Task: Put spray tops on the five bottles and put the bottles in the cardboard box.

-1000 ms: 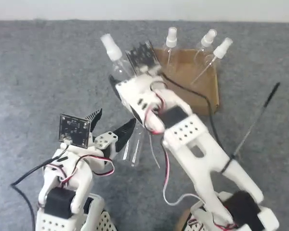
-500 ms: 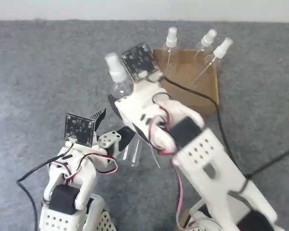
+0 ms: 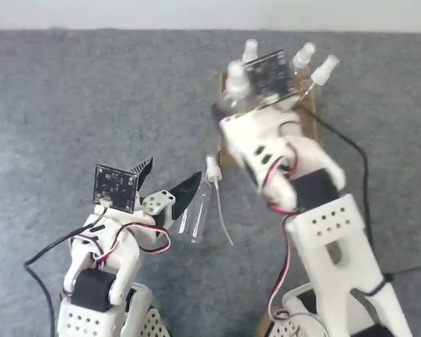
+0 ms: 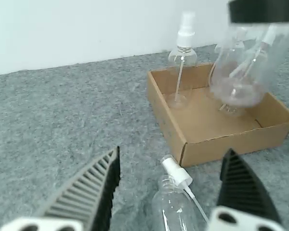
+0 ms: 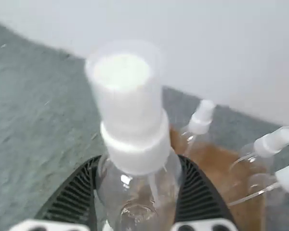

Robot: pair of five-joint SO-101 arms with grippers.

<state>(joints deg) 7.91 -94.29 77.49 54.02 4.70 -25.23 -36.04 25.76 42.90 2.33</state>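
High view: capped bottle (image 3: 236, 88) hung over the cardboard box (image 3: 307, 126), ready for lowering.
The right gripper (image 5: 137, 197) was clamped on the bottle's body and held it upright above the box's left edge, presumably to set it beside three capped bottles (image 3: 305, 55) standing along the far edge. The last bottle (image 3: 196, 210) lay on the grey mat (image 3: 70, 105) near the box's near-left corner, between the spread jaws of the left gripper (image 4: 173, 154), likely placed for pickup.

bottles (image 4: 178, 211): 5 | spray tops (image 4: 185, 31): 5 | cardboard box (image 4: 216, 142): 1
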